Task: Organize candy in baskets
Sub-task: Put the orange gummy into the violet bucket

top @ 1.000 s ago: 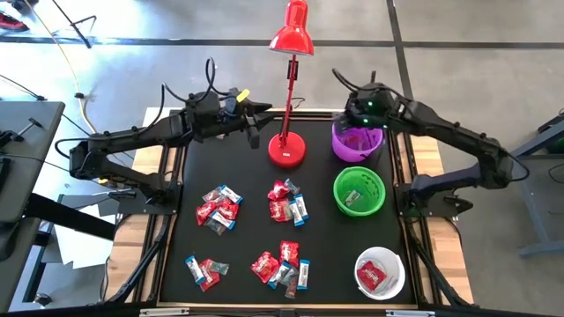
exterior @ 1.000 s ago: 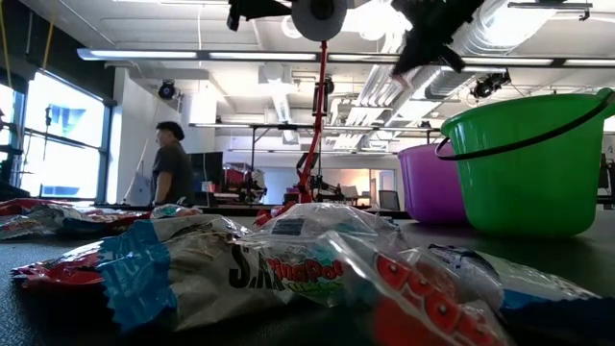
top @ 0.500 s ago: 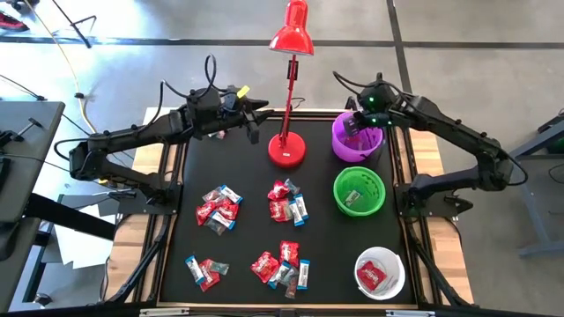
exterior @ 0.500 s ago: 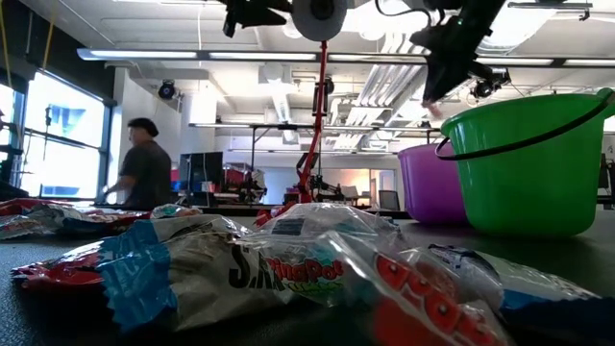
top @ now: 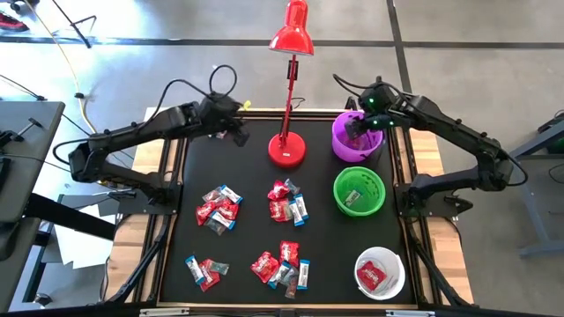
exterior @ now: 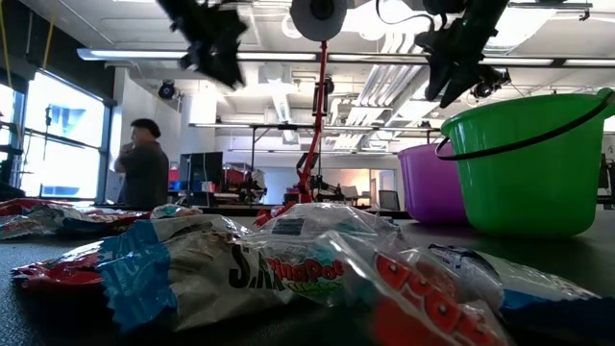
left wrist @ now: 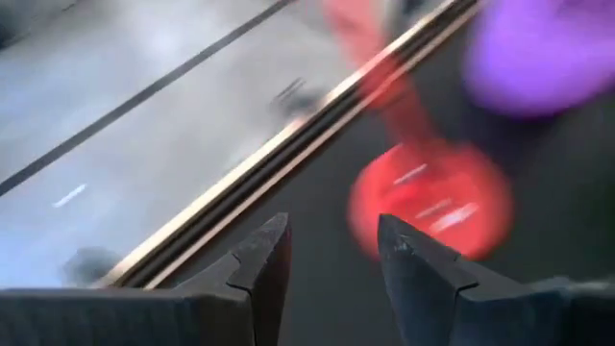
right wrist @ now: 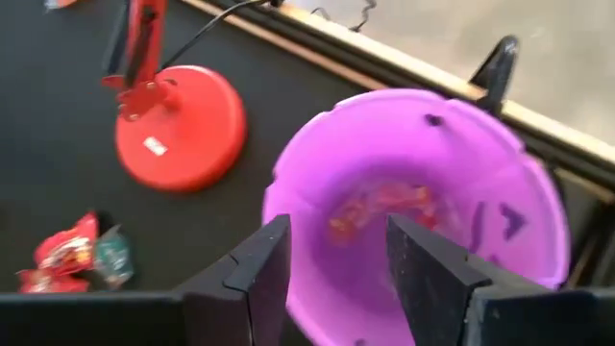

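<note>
Candy lies in several small heaps on the black mat, among them one (top: 218, 208) left of the middle, one (top: 287, 202) at the centre and one (top: 281, 264) nearer the front. The purple basket (top: 357, 141) stands at the far right with red candy (right wrist: 384, 207) on its bottom. My right gripper (right wrist: 336, 255) hangs open above it, pointing down, with nothing between its fingers. The green basket (top: 359, 191) and the white basket (top: 380, 273) stand nearer along the right side, each with candy inside. My left gripper (top: 238, 134) hangs open over the mat's far left, slanting down.
A red desk lamp stands with its round base (top: 286, 151) on the mat's far middle, between the two grippers, its shade above the far edge. In the low view a person stands in the room beyond the table. Bare mat lies between the heaps and the baskets.
My right gripper has opened above the purple basket and tipped further down. My left gripper has tipped from nearly level to slanting down and has drawn back a little toward the table's left edge, its fingers staying open.
</note>
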